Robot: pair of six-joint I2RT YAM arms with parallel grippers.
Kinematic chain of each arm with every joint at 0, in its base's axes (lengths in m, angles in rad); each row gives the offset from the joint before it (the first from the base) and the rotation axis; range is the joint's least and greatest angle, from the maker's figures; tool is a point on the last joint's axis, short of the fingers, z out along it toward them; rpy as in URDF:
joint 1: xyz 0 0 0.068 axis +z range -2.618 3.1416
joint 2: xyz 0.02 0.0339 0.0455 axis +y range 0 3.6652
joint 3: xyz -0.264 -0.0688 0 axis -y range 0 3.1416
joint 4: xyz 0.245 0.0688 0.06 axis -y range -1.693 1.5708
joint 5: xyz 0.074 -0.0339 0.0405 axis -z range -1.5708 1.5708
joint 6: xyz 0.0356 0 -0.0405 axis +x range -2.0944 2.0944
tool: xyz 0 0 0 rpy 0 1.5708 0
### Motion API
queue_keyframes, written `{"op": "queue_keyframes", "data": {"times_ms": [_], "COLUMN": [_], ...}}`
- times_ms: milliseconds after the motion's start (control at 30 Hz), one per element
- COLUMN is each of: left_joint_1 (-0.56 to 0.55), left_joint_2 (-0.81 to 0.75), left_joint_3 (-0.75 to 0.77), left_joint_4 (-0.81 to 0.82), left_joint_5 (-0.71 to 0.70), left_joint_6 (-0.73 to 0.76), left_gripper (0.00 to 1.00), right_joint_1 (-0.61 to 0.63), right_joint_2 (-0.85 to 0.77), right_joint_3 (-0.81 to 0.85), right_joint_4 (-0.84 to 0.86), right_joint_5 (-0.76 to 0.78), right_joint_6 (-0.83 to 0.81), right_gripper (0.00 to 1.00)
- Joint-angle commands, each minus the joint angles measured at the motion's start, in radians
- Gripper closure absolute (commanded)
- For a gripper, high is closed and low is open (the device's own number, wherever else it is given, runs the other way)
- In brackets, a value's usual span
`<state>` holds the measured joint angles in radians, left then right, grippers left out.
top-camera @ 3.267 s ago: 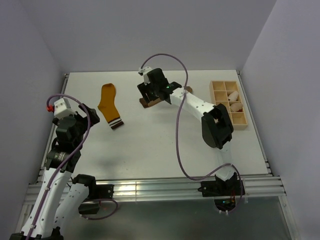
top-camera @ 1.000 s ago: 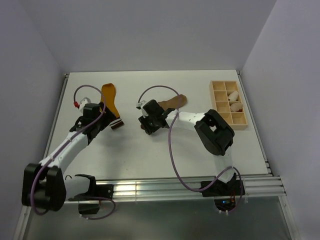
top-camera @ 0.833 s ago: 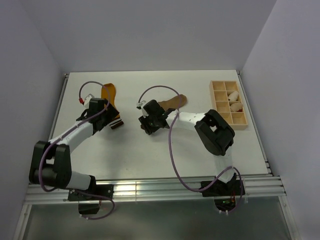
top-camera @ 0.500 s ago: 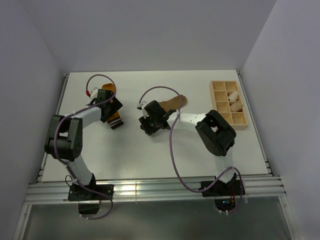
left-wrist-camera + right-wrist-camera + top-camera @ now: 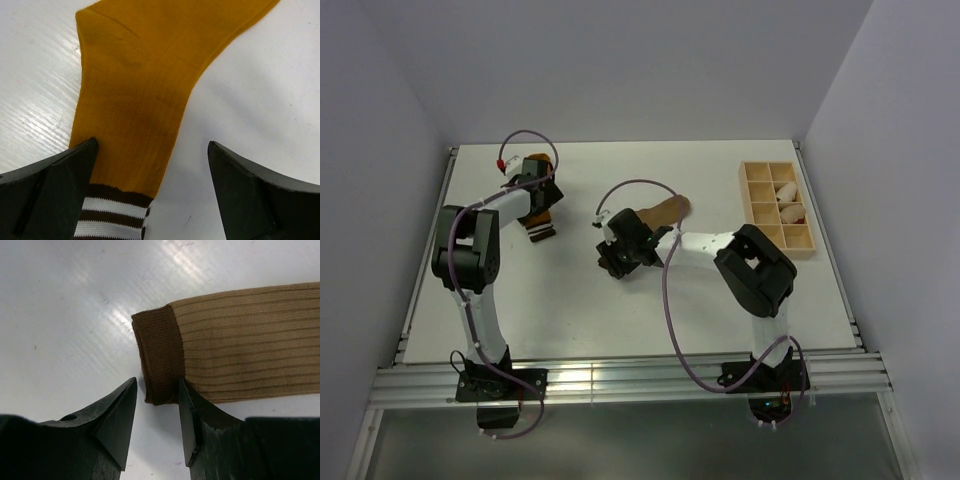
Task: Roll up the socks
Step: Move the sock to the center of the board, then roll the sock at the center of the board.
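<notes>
Left pincer (image 5: 152, 145), released wide, has swung over the orange sock (image 5: 135, 75); right pincer (image 5: 157, 385), half-parted, still straddles the cuff of the tan sock (image 5: 250, 340).

Looks like a robotics lab test cell to me: two robot arms (image 5: 705, 243) bolted to an aluminium rail (image 5: 640, 378) at the edge of a plain white table (image 5: 580, 310), boxed in by pale blank walls (image 5: 620, 70), purple cables (image 5: 667, 300) looping off the arms and a little wooden divider tray (image 5: 798, 255) to one side.
</notes>
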<state>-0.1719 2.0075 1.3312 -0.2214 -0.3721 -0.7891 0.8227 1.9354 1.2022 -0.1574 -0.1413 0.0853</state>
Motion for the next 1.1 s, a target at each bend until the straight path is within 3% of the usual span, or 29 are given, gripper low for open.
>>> {"op": "queue_keyframes", "data": {"times_ms": [0, 333, 733, 867, 1067], "left_joint_1": [0.017, -0.012, -0.009, -0.009, -0.009], "left_joint_2": [0.013, -0.355, -0.981, -1.128, -1.236], "left_joint_3": [0.046, 0.008, -0.455, -0.588, -0.668], "left_joint_4": [-0.088, -0.141, -0.111, -0.082, -0.147], "left_joint_5": [-0.019, -0.001, -0.016, 0.073, 0.192], "left_joint_6": [0.045, 0.044, -0.065, -0.029, 0.005], "left_gripper": [0.01, 0.0, 0.01, 0.01, 0.01], "right_joint_1": [0.045, 0.093, 0.113, 0.115, 0.139], "right_joint_2": [-0.029, -0.16, -0.136, -0.13, -0.108], "right_joint_3": [-0.062, -0.047, -0.026, -0.041, -0.047], "right_joint_4": [-0.08, -0.099, -0.099, -0.074, -0.05], "right_joint_5": [-0.018, 0.055, 0.114, 0.131, 0.14], "right_joint_6": [0.011, -0.004, -0.131, -0.134, -0.154], "right_gripper": [0.53, 0.41, 0.39, 0.42, 0.45]}}
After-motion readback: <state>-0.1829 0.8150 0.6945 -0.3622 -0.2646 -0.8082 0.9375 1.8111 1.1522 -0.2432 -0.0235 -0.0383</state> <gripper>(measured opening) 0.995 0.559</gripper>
